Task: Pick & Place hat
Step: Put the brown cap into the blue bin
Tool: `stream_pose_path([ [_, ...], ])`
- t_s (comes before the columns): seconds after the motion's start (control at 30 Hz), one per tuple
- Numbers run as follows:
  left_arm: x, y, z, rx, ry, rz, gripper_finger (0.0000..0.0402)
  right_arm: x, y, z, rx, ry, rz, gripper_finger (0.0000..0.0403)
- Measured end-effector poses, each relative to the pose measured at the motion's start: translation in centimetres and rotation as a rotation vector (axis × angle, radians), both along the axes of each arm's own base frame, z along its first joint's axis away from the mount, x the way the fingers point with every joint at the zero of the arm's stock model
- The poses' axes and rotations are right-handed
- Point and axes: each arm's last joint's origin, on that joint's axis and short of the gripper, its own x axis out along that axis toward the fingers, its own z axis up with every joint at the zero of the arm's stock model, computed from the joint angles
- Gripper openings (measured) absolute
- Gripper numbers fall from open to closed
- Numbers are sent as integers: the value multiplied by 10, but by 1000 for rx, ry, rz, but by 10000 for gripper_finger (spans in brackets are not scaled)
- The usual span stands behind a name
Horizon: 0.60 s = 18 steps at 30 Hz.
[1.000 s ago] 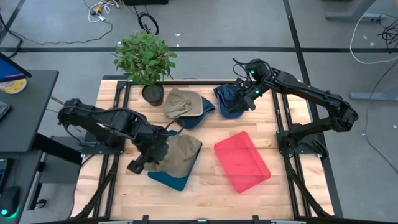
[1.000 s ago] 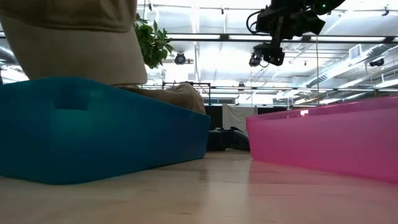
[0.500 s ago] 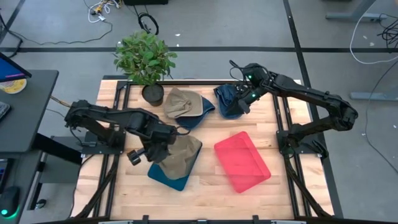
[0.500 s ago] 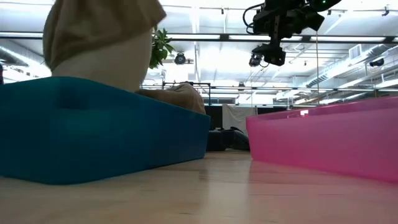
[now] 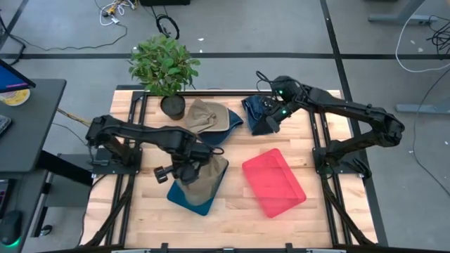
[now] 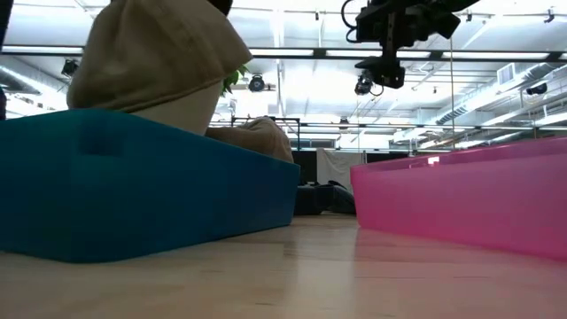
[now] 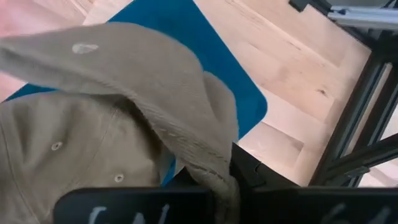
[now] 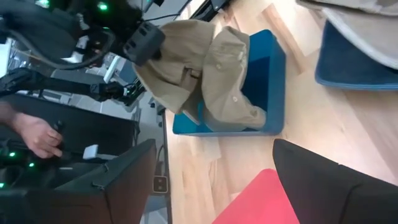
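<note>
Over the blue bin (image 5: 191, 199), at the near left of the table (image 5: 232, 211), hung the left gripper (image 5: 184, 171), pinched tight on the tan hat (image 5: 204, 176). Hat cloth squeezed between the dark fingers (image 7: 249, 171), with the rest drooping down into the bin. Seen from table height, lifted in a tall lump above the bin's wall (image 6: 133, 182), bottom part hidden behind that wall. Draped partly past the bin's far edge in the view from above.

Farther back, near the plant (image 5: 164, 67), lay a second tan hat (image 5: 204, 116) on a blue one (image 5: 228, 126). Close behind the bin, so little room that way.

Beside the bin on the right sat the pink bin (image 5: 274, 183), tilted, apart from it with bare wood between. More bare wood along the near edge of the table.

At the far right hovered the right gripper (image 5: 273, 121), fingers spread wide and holding nothing, high above the table. Well apart from the left arm.

Past the table's left side showed a person's hand (image 8: 37, 137) in the right wrist view.
</note>
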Motion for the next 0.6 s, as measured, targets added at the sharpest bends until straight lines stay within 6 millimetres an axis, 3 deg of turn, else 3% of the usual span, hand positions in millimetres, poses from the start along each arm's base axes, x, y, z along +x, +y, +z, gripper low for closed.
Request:
stream_pose_path([
  [0.37, 34, 33, -16, 11, -109, 138, 12, 2, 3, 0, -40, -10, 8, 322],
  [0.6, 47, 42, -29, 8, -122, 159, 12, 2, 3, 0, -65, -27, 21, 322],
])
